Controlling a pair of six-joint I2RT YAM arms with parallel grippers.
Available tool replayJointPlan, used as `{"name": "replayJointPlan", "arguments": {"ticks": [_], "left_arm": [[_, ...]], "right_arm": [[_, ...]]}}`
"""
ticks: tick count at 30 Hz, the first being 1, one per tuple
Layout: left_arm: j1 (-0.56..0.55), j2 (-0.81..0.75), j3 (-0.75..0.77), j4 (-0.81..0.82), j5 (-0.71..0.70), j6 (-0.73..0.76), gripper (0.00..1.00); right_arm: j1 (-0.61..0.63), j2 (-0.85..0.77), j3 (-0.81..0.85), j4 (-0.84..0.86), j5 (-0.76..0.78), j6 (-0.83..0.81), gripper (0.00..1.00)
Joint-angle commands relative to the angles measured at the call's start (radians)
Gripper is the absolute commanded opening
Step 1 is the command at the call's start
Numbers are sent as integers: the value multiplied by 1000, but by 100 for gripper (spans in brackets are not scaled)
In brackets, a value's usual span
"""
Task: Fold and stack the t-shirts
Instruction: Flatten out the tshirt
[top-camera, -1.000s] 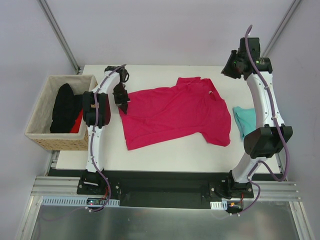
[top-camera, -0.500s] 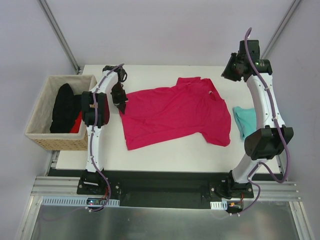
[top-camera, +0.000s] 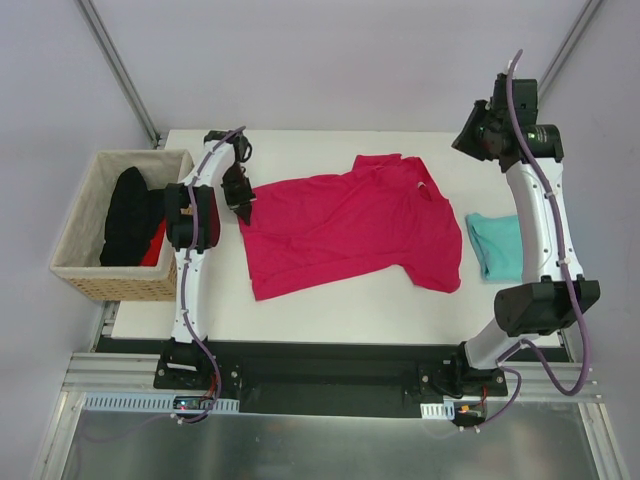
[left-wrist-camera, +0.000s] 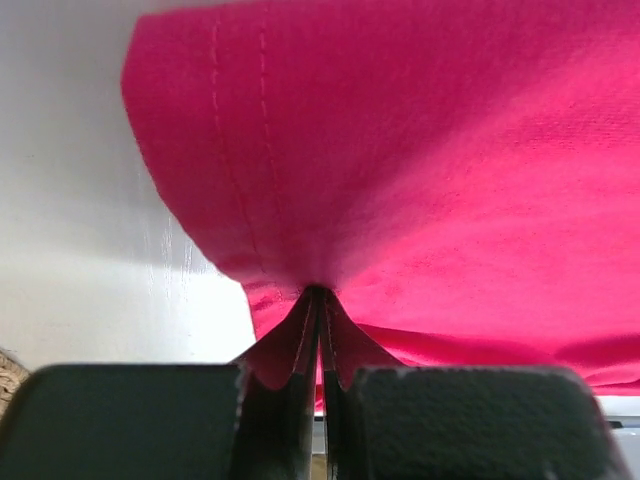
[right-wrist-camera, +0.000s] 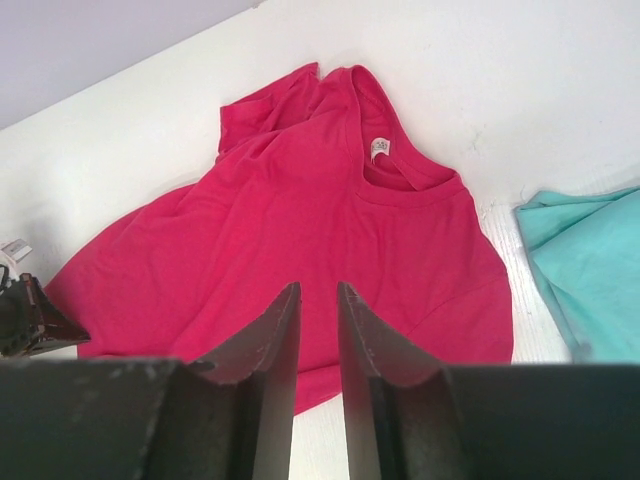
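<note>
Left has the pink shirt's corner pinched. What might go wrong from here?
The left fingers pinch only a thin fold of the pink shirt; a pull may slip it free. The right fingers hang empty, so a one-sided lift could bunch the cloth. The teal shirt lies near the table edge; dragged cloth might push it off.

Your top view hangs above and behind the arm bases, looking down over the whole white table and the woven wicker basket at its left. Your left wrist view sits right against the crimson-pink cloth t-shirt, facing along its dark fingers; cloth fills most of the frame. Your right wrist view looks down on that shirt from high up. With the top view it shares the white neck label, the teal cloth t-shirt and the left gripper.
</note>
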Motion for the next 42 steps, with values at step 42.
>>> {"name": "replayJointPlan", "arguments": {"ticks": [42], "left_arm": [[102, -295, -148, 128, 61, -85, 17]], "right_arm": [[29, -99, -654, 49, 4, -19, 40]]}}
